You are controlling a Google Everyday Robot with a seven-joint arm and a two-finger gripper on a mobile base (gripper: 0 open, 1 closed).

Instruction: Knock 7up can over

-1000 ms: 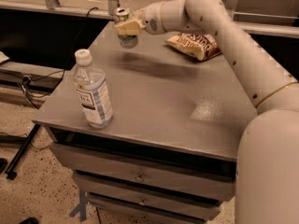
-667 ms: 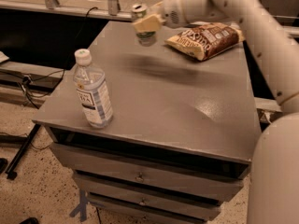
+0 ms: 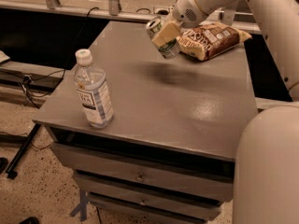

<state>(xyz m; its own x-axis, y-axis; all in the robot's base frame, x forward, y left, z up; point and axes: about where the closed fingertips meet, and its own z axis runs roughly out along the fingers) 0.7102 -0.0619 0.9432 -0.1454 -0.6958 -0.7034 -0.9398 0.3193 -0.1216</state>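
Observation:
The 7up can (image 3: 170,48), silver with green markings, is tilted with its pull-tab top pointing up-left. It hangs above the far part of the grey table (image 3: 187,111) and casts a shadow on it. My gripper (image 3: 163,33) comes in from the upper right on the white arm and is shut on the can, with a tan finger (image 3: 165,31) across its side. The can's near side is partly hidden by the fingers.
A clear water bottle (image 3: 94,91) with a white cap stands upright near the table's front left edge. A brown chip bag (image 3: 212,39) lies at the far right, just behind the can. Drawers (image 3: 140,176) sit under the tabletop. My white arm body (image 3: 268,167) fills the right.
The can in the gripper has moved rightwards in view, towards the chip bag, and leans more. The bottle and the bag stay where they were.

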